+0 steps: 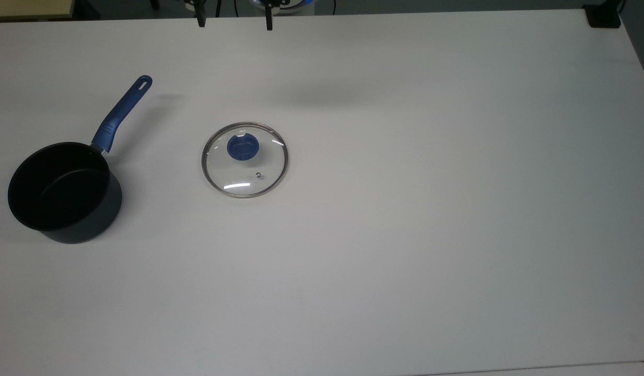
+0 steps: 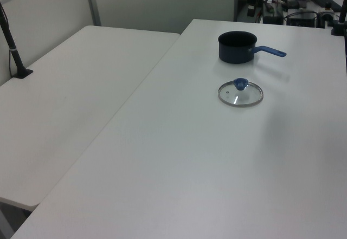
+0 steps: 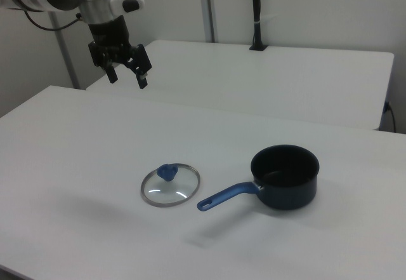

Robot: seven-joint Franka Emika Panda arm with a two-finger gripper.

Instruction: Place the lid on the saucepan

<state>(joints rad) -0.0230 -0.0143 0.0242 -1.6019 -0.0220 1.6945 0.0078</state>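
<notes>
Lid (image 3: 170, 185) lies flat on the tabletop (image 3: 330, 248), knob up, beside the saucepan (image 3: 285, 176), well below the raised gripper (image 3: 127, 75), jaws spread and empty.

End effector (image 3: 127, 76) raised, fingers spread apart

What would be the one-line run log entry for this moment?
gripper: open, raised, empty | lid: flat on table | saucepan: uncovered, apart from lid

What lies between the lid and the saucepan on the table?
Nothing: in the top view, bare white table separates the lid from the saucepan. They do not touch.
</notes>
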